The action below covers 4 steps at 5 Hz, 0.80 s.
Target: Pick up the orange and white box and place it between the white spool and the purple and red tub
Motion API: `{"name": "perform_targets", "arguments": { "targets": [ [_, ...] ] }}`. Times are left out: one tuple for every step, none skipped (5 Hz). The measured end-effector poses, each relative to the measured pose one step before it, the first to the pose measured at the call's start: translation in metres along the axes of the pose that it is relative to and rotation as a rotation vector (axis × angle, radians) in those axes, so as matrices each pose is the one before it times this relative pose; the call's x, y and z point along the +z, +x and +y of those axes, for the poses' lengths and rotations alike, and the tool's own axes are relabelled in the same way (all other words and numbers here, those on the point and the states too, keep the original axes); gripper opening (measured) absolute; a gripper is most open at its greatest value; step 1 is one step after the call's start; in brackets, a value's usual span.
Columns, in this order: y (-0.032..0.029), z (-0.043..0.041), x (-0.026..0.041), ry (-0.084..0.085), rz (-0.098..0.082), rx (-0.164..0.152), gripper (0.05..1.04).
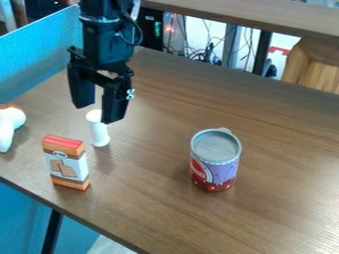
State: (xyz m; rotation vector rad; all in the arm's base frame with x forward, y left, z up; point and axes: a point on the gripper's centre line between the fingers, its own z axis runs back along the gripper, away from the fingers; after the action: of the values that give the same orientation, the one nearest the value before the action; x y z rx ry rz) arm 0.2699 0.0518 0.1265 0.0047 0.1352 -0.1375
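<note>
Gripper (96,114): mine, empty, its two fingers spread with a gap between them. It hangs down over the far left part of the desk (278,198), just above a white cylinder (99,135).

Handling notes, my judgement: at this spot I should keep the spread wide and centre the gap on the cylinder before any lowering. A straight descent would suit it; sideways drift could tip so slim a piece. Low speed and light pressure seem wise. The cracker box (67,163) sits near enough that I would watch my outer surfaces on that side.

Cylinder, appearance: plain white, slender, upright, its top slightly broader than its body. One fingertip overlaps its upper edge from this angle; contact or a small gap, I cannot tell.

Surroundings: box upright, red on top, orange bands, biscuits pictured on a pale panel. Purple-and-red can (215,161) upright with a grey top, well apart from the cylinder. White object with an orange-brown patch (9,124) at the left edge, partly cut off.
</note>
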Motion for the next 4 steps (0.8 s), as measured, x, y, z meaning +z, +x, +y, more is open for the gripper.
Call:
{"name": "perform_targets", "arguments": {
  "targets": [
    [-0.00055,-0.00117,-0.00801,-0.0105,0.0288,-0.0085,1.001],
    [-0.00396,-0.00616,-0.00101,-0.0283,-0.0152,-0.1784,1.001],
    [-0.00803,0.00068,0.00526,0.0453,-0.0186,-0.0516,1.001],
    [-0.01494,0.01133,0.00081,0.134,0.1439,-0.1619,1.001]
  ]
}}
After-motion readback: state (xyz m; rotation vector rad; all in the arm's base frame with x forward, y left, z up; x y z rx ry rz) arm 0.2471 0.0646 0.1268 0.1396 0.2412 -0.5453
